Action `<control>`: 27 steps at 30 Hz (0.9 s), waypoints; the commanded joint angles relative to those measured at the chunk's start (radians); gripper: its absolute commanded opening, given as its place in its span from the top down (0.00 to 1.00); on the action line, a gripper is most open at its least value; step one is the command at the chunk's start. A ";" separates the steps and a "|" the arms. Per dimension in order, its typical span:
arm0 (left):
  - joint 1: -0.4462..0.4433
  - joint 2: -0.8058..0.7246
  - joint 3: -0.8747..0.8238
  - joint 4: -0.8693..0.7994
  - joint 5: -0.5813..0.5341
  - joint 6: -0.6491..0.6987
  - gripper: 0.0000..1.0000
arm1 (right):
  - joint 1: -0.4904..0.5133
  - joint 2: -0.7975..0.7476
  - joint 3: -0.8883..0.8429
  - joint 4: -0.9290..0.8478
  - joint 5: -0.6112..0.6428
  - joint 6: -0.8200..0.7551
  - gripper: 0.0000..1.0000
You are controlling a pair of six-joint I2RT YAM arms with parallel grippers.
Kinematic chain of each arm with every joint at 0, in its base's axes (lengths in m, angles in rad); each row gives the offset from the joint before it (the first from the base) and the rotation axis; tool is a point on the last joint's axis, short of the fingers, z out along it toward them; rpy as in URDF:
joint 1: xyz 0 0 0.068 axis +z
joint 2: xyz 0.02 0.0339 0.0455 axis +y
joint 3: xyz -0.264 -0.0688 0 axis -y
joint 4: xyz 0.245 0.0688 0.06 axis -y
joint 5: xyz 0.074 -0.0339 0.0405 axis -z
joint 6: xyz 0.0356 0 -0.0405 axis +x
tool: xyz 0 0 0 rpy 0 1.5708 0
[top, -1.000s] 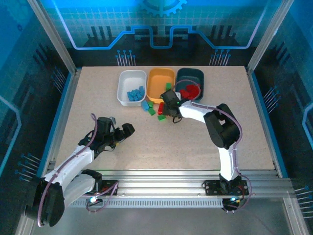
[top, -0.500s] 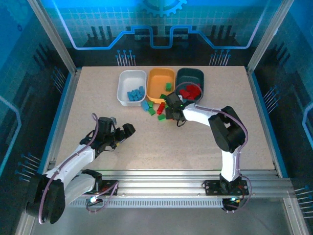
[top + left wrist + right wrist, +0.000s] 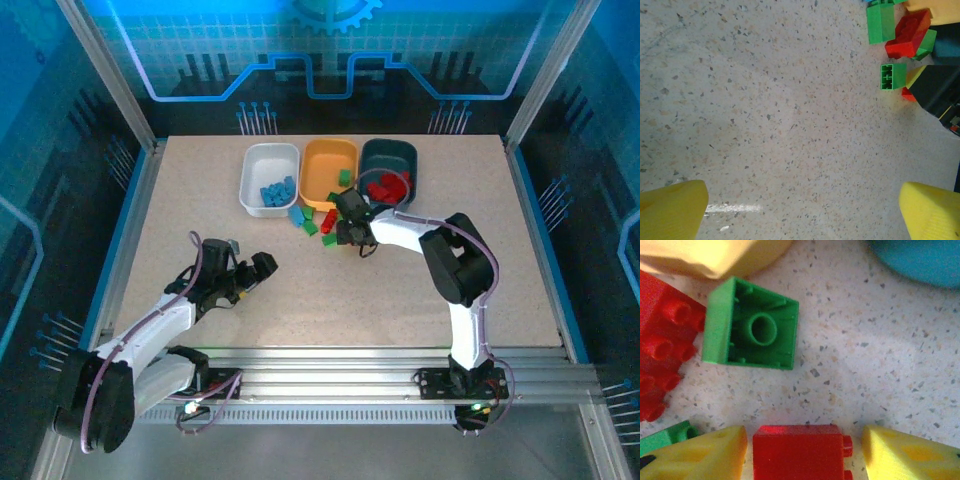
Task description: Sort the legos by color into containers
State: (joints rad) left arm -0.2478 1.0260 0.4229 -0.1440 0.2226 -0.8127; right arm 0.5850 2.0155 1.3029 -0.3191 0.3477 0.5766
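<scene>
Three trays stand in a row at the back: the white tray [image 3: 268, 158] holds light blue legos [image 3: 277, 190], the orange-yellow tray [image 3: 325, 160] a green lego [image 3: 344, 177], the dark teal tray [image 3: 390, 150] red legos [image 3: 386, 187]. Loose blue, green and red legos [image 3: 318, 224] lie just in front of them. My right gripper [image 3: 346, 236] is down among these, open, its yellow fingers [image 3: 700, 455] straddling a red lego [image 3: 799, 452] with small gaps either side. An upturned green lego [image 3: 752, 327] lies just beyond it. My left gripper [image 3: 262, 268] hangs open over bare table, fingers [image 3: 670, 210] wide apart.
In the right wrist view a longer red lego [image 3: 660, 340] lies at the left, with the orange-yellow tray's wall [image 3: 715, 255] and the teal tray's wall [image 3: 920, 260] close ahead. The left wrist view has green and red legos [image 3: 900, 35] at its top right, beside the dark right arm [image 3: 940, 90].
My right gripper has shifted slightly nearer along the loose legos in front of the trays, and its elbow has swung. The left arm has stayed still.
</scene>
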 commanded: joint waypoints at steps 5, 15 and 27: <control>0.005 0.015 0.008 0.003 0.023 0.011 0.01 | -0.007 -0.058 -0.032 -0.015 0.045 -0.002 0.59; -0.006 0.100 0.024 0.134 0.168 0.023 0.01 | -0.159 -0.151 0.146 -0.077 0.056 -0.070 0.60; -0.085 0.271 0.057 0.266 0.240 0.024 0.01 | -0.346 0.134 0.557 -0.295 -0.094 -0.128 0.43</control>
State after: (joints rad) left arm -0.3248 1.2655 0.4496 0.0814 0.4286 -0.8093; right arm 0.2398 2.1242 1.8114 -0.5179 0.3042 0.4774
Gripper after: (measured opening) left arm 0.991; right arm 0.541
